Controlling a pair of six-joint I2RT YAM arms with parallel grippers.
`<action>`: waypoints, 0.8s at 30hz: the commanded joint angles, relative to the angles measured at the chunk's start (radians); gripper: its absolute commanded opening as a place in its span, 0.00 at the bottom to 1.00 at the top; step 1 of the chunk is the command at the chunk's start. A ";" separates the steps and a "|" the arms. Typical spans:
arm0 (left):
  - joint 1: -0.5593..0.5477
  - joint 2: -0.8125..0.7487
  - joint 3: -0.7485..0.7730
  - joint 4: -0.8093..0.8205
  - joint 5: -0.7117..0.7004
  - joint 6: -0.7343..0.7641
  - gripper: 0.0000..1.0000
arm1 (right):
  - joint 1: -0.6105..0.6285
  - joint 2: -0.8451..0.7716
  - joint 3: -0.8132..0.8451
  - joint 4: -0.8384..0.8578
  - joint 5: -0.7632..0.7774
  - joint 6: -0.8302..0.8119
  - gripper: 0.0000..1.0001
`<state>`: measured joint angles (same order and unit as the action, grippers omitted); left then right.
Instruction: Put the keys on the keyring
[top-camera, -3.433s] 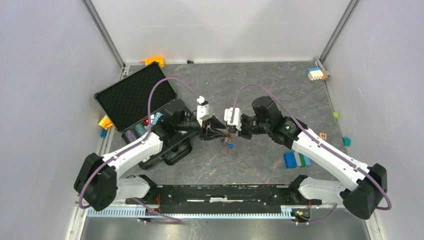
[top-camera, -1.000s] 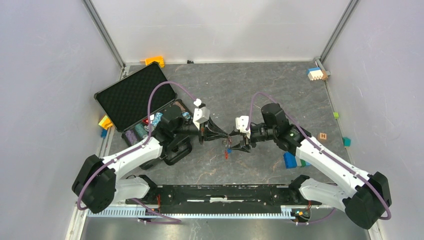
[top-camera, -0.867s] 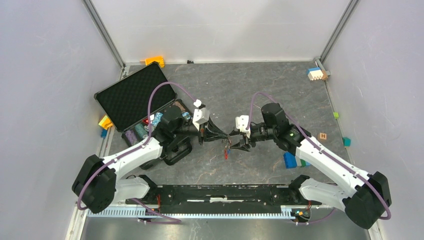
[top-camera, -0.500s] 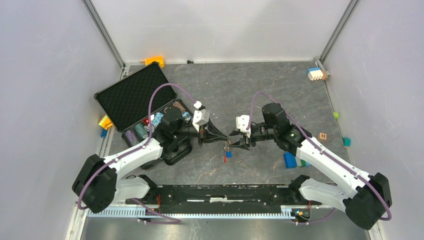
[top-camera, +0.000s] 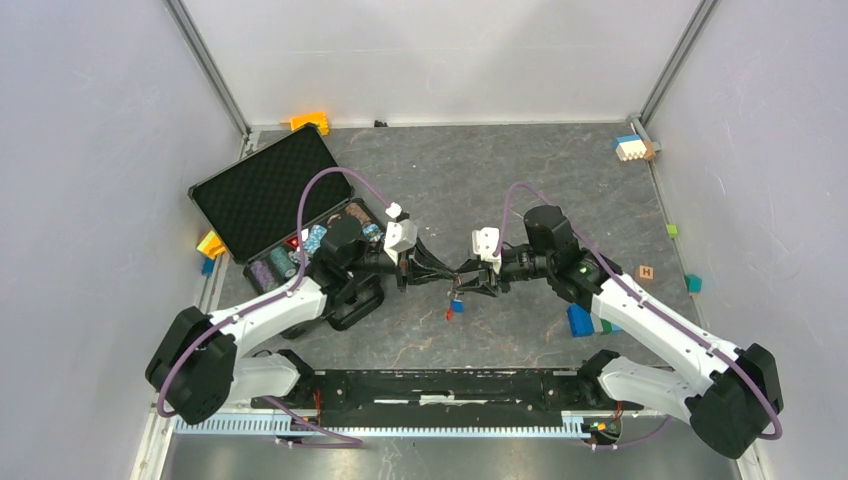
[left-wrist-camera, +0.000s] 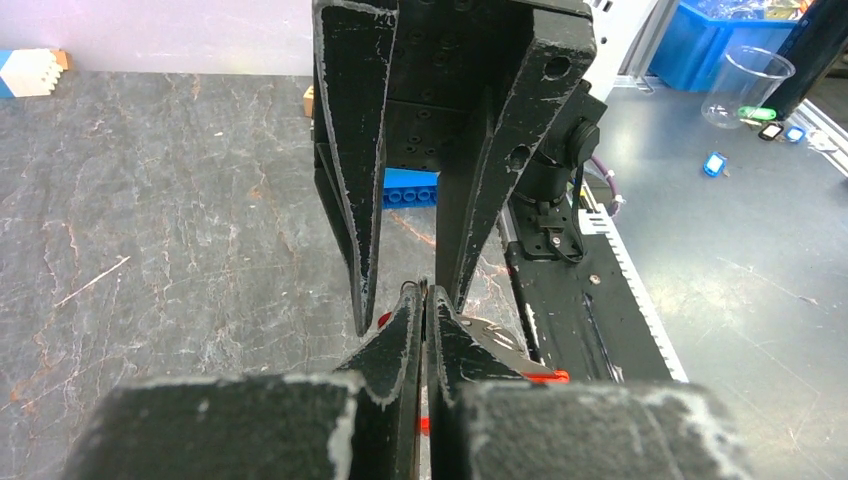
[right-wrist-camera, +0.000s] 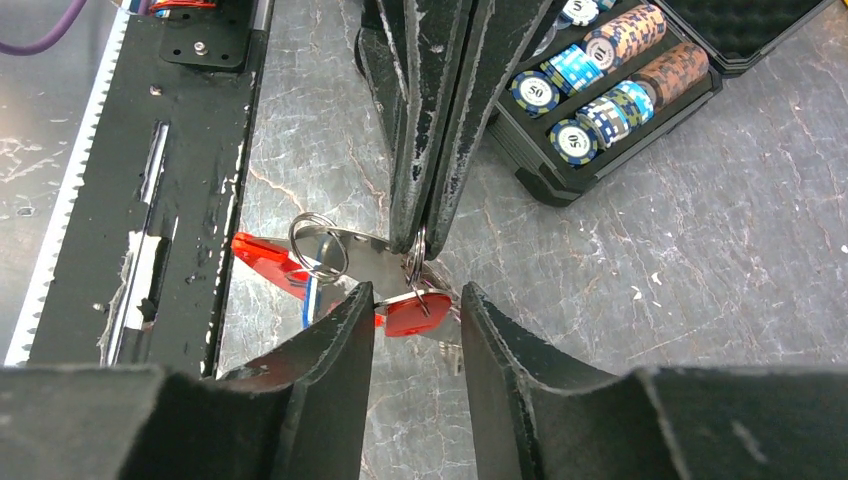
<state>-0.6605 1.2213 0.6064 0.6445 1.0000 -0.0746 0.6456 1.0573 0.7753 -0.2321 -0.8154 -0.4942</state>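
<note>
The red-headed key (right-wrist-camera: 405, 314) hangs just under the keyring (right-wrist-camera: 320, 245), in mid-air above the bench (right-wrist-camera: 600, 270); I can't tell whether it is threaded yet. My left hand (right-wrist-camera: 420, 238) is pinched together on the keyring's metal end. My right hand (right-wrist-camera: 415, 292) stands apart, straddling the red head. I'd close squarely on its flat faces, then turn gently so the left pinch doesn't slip.

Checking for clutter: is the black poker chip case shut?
No, the case lies open, lid folded back, chips showing inside.
</note>
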 joint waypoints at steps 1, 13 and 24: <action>0.004 -0.007 -0.007 0.095 0.006 -0.031 0.02 | 0.000 0.002 -0.008 0.044 -0.003 0.020 0.42; 0.004 -0.004 -0.015 0.118 0.007 -0.029 0.02 | 0.000 -0.005 -0.016 0.045 -0.013 0.028 0.31; 0.006 0.000 -0.029 0.170 0.042 -0.040 0.02 | 0.000 -0.004 -0.018 0.045 -0.027 0.031 0.18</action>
<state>-0.6586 1.2221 0.5865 0.7181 1.0054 -0.0803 0.6456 1.0599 0.7616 -0.2180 -0.8158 -0.4713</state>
